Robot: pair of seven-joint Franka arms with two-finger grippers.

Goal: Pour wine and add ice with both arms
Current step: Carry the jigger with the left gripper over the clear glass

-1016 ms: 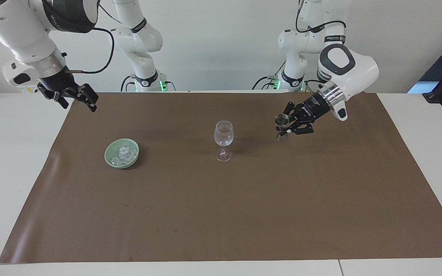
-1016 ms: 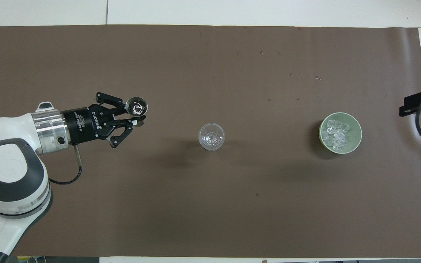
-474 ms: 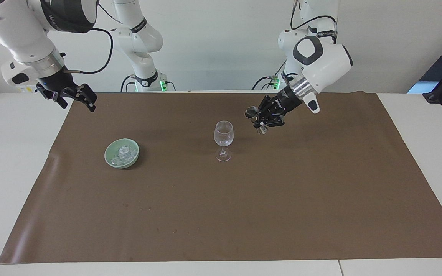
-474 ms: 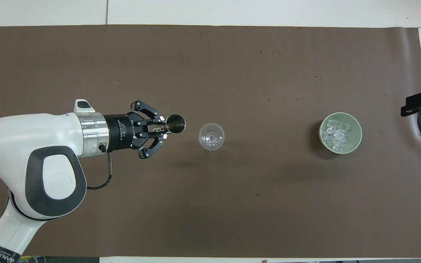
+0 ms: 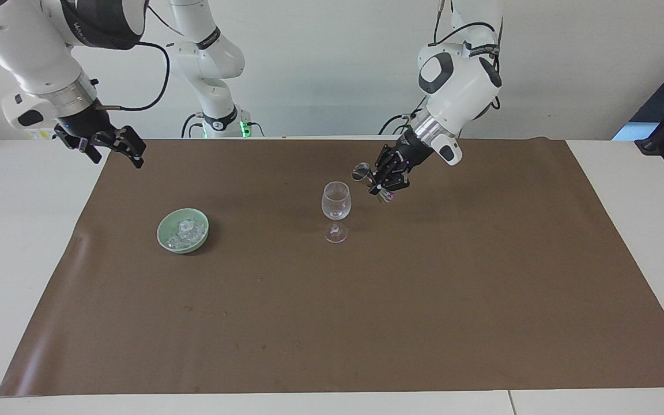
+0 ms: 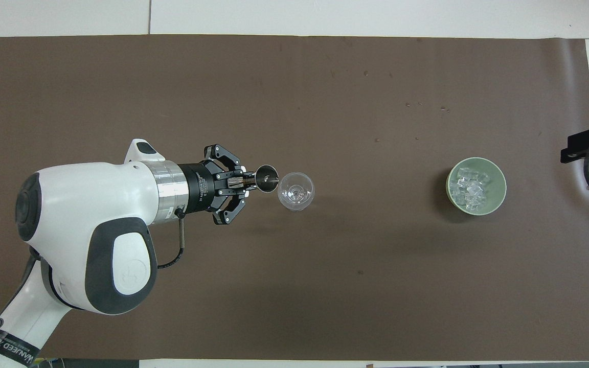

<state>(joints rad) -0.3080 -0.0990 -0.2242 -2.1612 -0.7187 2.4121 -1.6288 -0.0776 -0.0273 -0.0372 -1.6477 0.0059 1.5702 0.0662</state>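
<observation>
Both views showing right gripper (image 5: 114, 144) beside mat (image 5: 332, 323)

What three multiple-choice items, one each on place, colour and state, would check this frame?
1. Where does the ice lie?
A. in the bowl
B. in the wine glass
C. loose on the brown mat

2. What colour is the bowl?
A. red
B. pale green
C. black

3. What is the left gripper doing?
A. hanging open
B. shut on the metal cup
C. shut on the glass stem

Key:
1 A, cubes heaped inside the bowl.
2 B, its rim shows pale green.
3 B, its jaws clamp the cup beside the glass rim.
</observation>
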